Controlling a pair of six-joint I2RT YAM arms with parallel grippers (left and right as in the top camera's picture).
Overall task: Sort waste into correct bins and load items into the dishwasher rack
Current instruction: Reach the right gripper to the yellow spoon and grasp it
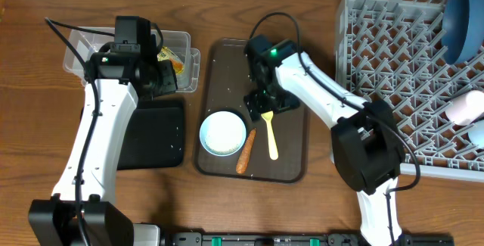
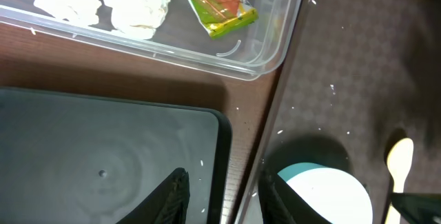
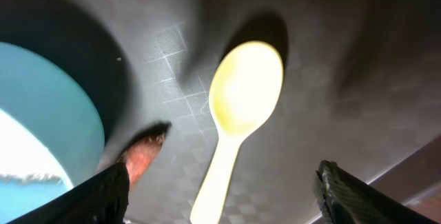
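Note:
On the dark brown serving tray [image 1: 291, 136] lie a white bowl [image 1: 223, 132], an orange carrot [image 1: 246, 153] and a pale yellow spoon [image 1: 271, 136]. My right gripper [image 1: 265, 108] hangs open low over the spoon [image 3: 241, 100], its jaws [image 3: 222, 172] straddling the handle, with the carrot tip [image 3: 141, 155] by the left finger. My left gripper [image 1: 168, 83] is open and empty [image 2: 224, 200] above the edge of the black tray [image 2: 103, 155]. The clear tub [image 2: 269, 52] holds crumpled tissue [image 2: 131, 3] and a yellow-green wrapper [image 2: 220, 3]. Rice grains [image 2: 331, 87] dot the serving tray.
The grey dishwasher rack [image 1: 393, 57] fills the right side, with a dark-blue plate [image 1: 465, 19] standing in its far corner and a pink cup [image 1: 463, 108] and a light-blue cup [image 1: 478, 132] at its right edge. The black tray [image 1: 155, 132] lies beside the serving tray.

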